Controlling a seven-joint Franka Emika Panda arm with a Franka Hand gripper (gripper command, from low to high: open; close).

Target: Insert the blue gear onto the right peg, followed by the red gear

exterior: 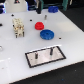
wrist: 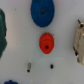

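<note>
The blue gear [exterior: 46, 34] lies flat on the white table, and the smaller red gear [exterior: 38, 26] lies just behind it. Both also show in the wrist view, the blue gear [wrist: 42, 12] and the red gear [wrist: 46, 42], apart from each other. The grey, black-bordered plate [exterior: 56, 55] sits nearer the front with two dark pins. The right peg [exterior: 50, 50] stands bare at the exterior view's right. A dark shape at the top edge may be my gripper [exterior: 40, 6], high above the gears. A finger shows in the wrist view.
A beige blocky object [exterior: 18, 27] stands at the exterior view's left and also shows in the wrist view [wrist: 79, 42]. A teal gripper finger hangs at the back. Small dark bits [wrist: 28, 66] lie on the table. The shorter pin [exterior: 37, 55] stands on the plate.
</note>
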